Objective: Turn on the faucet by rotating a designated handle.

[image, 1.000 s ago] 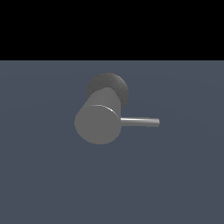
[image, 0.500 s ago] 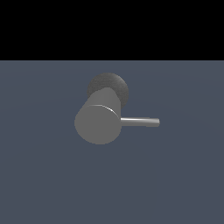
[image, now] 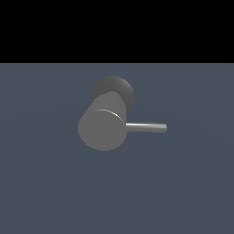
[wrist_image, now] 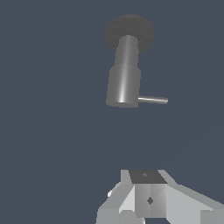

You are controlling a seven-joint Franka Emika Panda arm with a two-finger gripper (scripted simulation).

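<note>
The pincer (wrist_image: 148, 210) is pale grey and white, blocky and faceted; a dark panel tops it.

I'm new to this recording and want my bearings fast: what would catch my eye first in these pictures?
First, the grey faucet, a thick stubby cylinder on a darker round base, alone in the middle of the exterior view. Next, its thin handle, a straight rod sticking out level toward the exterior view's right. In the wrist view the gripper sits well apart from the faucet, touching nothing; whether it is open cannot be told.
</note>
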